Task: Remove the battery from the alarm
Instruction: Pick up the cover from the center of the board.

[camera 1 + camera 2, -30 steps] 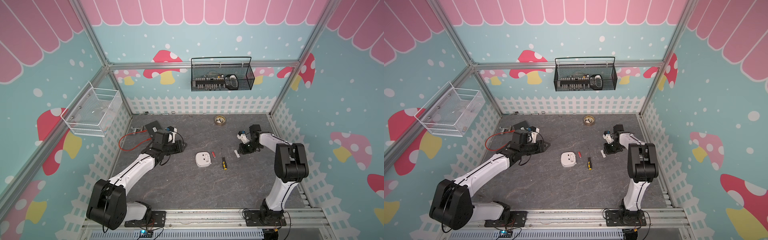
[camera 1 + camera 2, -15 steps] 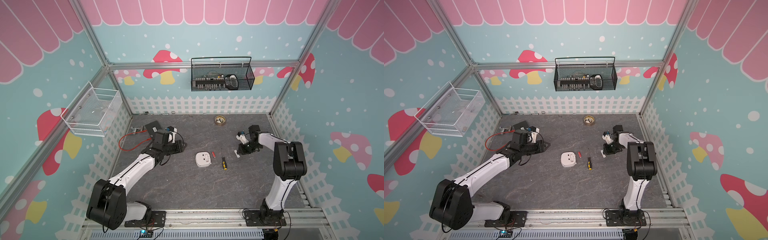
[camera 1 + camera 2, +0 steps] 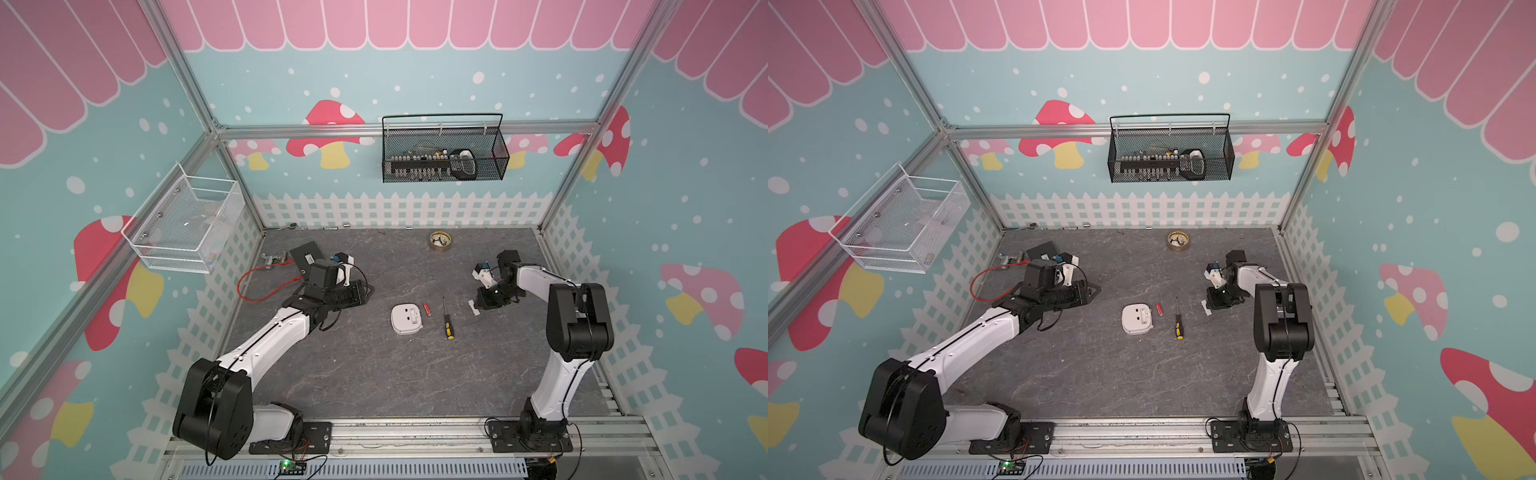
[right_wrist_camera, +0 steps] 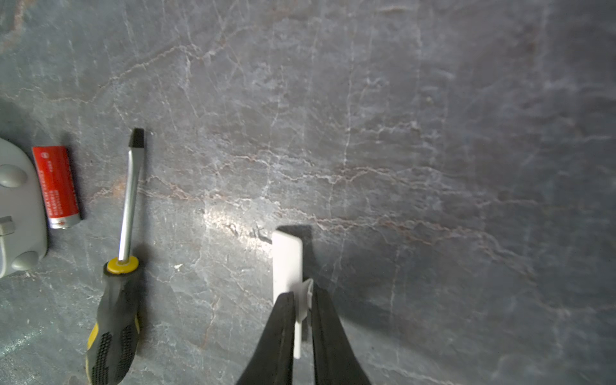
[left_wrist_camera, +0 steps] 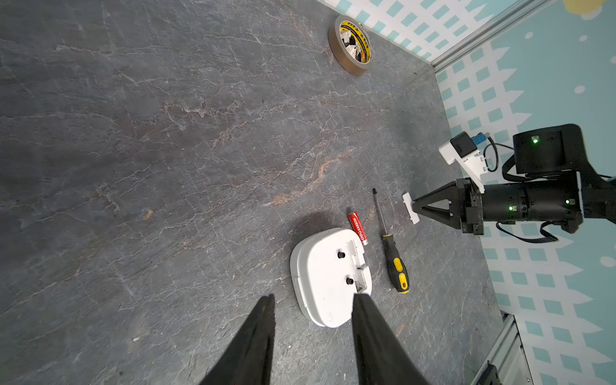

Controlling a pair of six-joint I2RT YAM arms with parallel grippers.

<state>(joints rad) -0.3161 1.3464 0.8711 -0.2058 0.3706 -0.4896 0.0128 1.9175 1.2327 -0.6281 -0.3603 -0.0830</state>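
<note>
Lying back-up on the grey veined desk [image 3: 374, 374], the small white rounded-square plastic alarm [image 3: 406, 318] is seen with its recess empty. The short red cylindrical battery [image 3: 427, 308] rests just beside it, between alarm and black-and-yellow-handled screwdriver [image 3: 447, 322]. Removal is judged done. Farther on, the right claw [image 4: 301, 292] is nearly closed about the tab of a thin white plastic cover [image 4: 287, 256]; firm contact cannot be confirmed. The tab should be pinched squarely and lifted straight. The left claw [image 5: 313, 296] is held partly open, empty.
</note>
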